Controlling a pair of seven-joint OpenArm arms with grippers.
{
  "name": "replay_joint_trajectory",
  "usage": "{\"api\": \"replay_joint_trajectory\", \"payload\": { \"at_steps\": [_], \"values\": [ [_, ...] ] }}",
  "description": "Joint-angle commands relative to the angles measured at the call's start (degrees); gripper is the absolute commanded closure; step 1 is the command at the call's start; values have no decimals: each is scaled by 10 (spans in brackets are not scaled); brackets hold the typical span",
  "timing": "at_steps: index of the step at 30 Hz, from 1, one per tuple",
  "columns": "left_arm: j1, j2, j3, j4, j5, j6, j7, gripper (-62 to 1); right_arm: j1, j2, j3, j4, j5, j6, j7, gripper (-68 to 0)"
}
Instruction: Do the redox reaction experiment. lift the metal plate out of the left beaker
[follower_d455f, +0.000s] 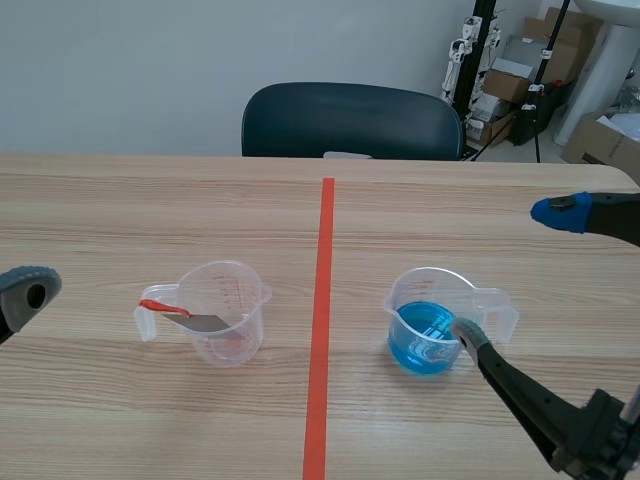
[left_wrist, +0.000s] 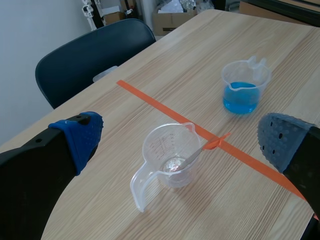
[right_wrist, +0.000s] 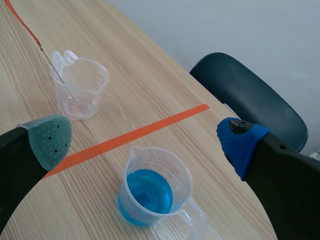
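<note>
The left beaker (follower_d455f: 225, 312) is clear plastic and holds a thin metal plate (follower_d455f: 197, 321) that leans over its rim, a red-orange tag (follower_d455f: 152, 306) at its upper end. The same beaker (left_wrist: 170, 157) with the plate (left_wrist: 192, 155) sits ahead of my open left gripper (left_wrist: 175, 150), below and between its fingers, untouched. The right beaker (follower_d455f: 432, 322) holds blue liquid. My right gripper (right_wrist: 145, 142) is open above and around that blue beaker (right_wrist: 152, 187), with the left beaker (right_wrist: 80, 87) farther off.
An orange-red tape line (follower_d455f: 321, 320) runs down the table's middle between the beakers. A dark chair (follower_d455f: 350, 120) stands behind the far table edge. Boxes and stands (follower_d455f: 520, 80) fill the back right corner.
</note>
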Motion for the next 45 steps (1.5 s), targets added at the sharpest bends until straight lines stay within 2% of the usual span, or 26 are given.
{"api": "replay_joint_trajectory", "payload": {
  "at_steps": [1,5,18,20,25,30,42,45],
  "values": [
    [4,-2,2,7,-8,1,-10,-623,7,9,3,18,7,-2,11,-606],
    [4,-2,2,7,-8,1,-10,-623,24,13,-4,19,0,18,6,-606],
    [6,4,2,-2,-7,5,-4,-623,92,47,-78,19,-24,26,6,-606],
    [6,11,2,-18,2,6,1,-623,103,50,-90,19,-26,26,6,-606],
    [8,28,2,-76,56,5,1,-478,130,57,-115,19,-28,26,5,-606],
    [14,35,2,-134,62,3,-3,-462,156,57,-139,19,-40,28,4,-606],
    [131,35,2,-191,78,3,-152,-463,227,56,-231,19,-84,34,2,-606],
    [160,35,2,-203,83,3,-192,-525,245,56,-250,19,-84,34,2,-606]
  ]
}}
